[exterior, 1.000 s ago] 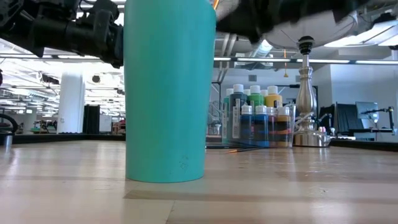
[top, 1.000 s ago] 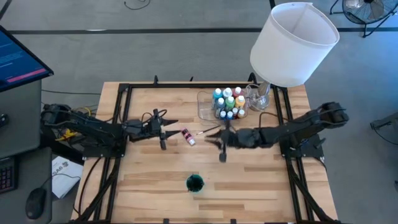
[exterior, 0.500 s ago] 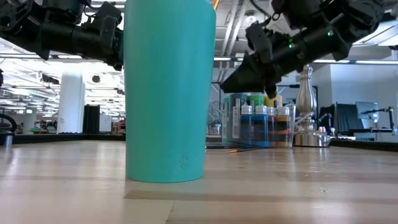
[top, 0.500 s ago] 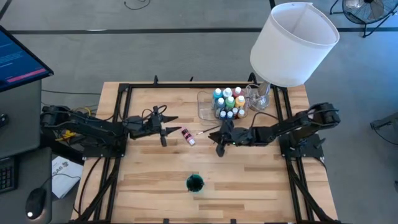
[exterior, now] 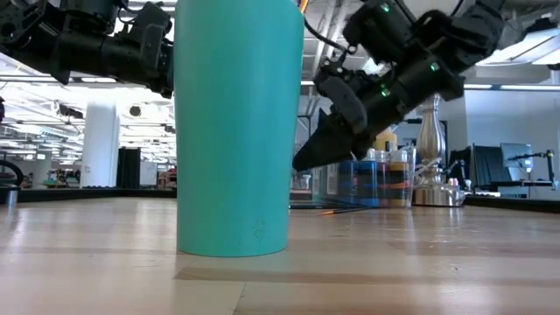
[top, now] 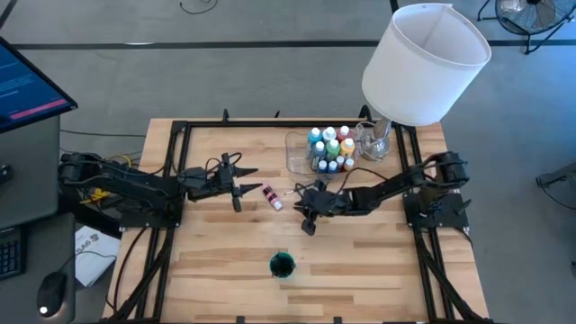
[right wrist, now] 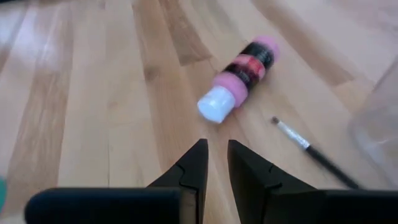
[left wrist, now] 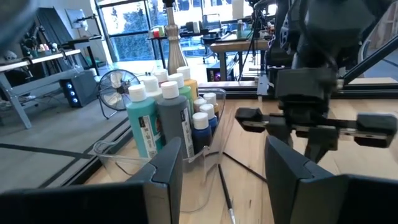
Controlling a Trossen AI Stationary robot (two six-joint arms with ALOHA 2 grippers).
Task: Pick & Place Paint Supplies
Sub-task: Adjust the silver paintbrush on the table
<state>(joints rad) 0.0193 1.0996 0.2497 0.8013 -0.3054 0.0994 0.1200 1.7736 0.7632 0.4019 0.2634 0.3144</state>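
A pink white-capped paint bottle (top: 272,197) (right wrist: 239,76) lies on its side on the table between my two grippers. A thin dark-handled brush (top: 301,189) (right wrist: 311,152) lies flat just beyond it. More white-capped bottles (top: 329,148) (left wrist: 163,109) stand in the clear tray (top: 295,153) at the far side. My right gripper (top: 302,210) (right wrist: 216,152) (exterior: 302,162) hovers right of the pink bottle, above the wood, pointing at it, its fingers all but together. My left gripper (top: 243,187) (left wrist: 224,186) waits open, left of the bottle.
A tall teal cup (top: 282,265) (exterior: 232,127) stands near the table's near edge. A lamp with a big white shade (top: 423,63) and metal base (exterior: 429,131) stands at the far right corner beside the tray. Bare wood lies left and near.
My right gripper has swung from near the tray toward the table's left and near side and come down, tipping nose-down toward the pink bottle. The bottle, the brush and my left arm have kept still.
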